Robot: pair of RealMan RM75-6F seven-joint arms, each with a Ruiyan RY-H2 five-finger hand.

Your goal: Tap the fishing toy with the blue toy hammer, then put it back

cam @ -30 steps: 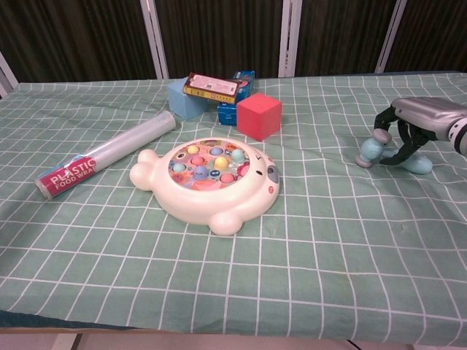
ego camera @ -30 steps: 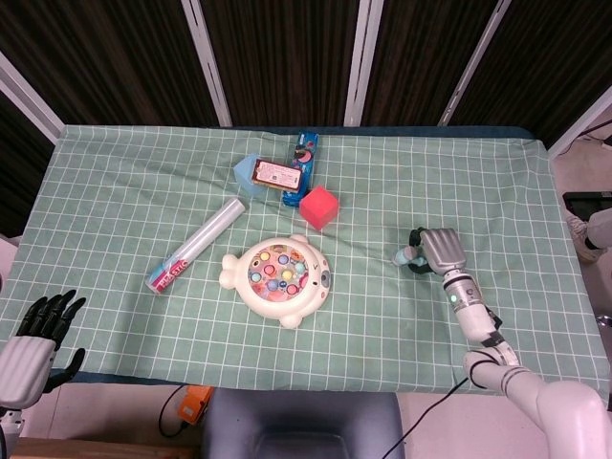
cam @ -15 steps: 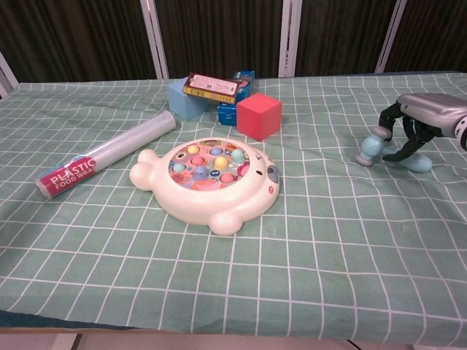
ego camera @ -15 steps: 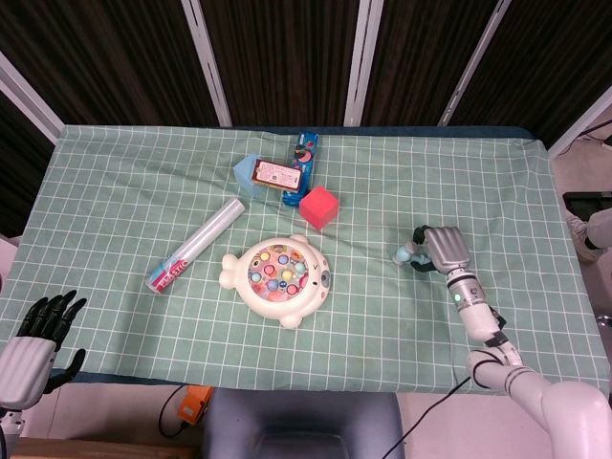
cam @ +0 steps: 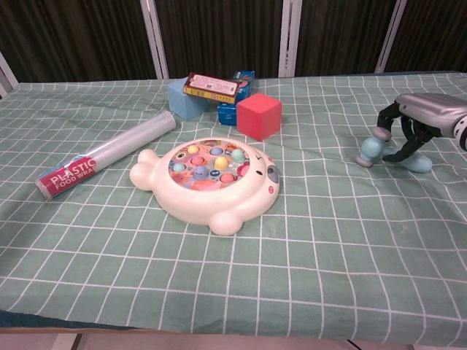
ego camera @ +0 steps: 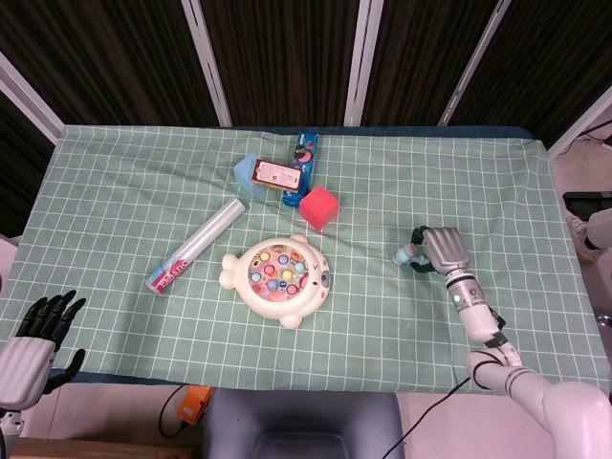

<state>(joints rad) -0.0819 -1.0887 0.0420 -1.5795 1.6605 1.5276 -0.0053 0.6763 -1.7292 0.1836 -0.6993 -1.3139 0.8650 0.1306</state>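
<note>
**Hammer under the hand, fishing toy sitting well apart**

The right hand [cam: 417,122] is arching over the blue toy hammer [cam: 387,152] on the tabletop [ego camera: 124,182], fingers curling around it; whether it is gripping, I cannot tell; so I cannot judge whether the tap on the fishing toy [cam: 208,182] is done; the left hand [ego camera: 36,335] is hanging idle, fingers apart.

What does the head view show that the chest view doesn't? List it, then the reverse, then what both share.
Only the head view shows the left hand, open off the table's near-left corner, an orange thing below the table edge, and the right forearm. Only the chest view shows the wrap roll's label readably. Both show the fishing toy, red cube, the boxes behind it, and the right hand arched over the blue hammer on the cloth.
</note>
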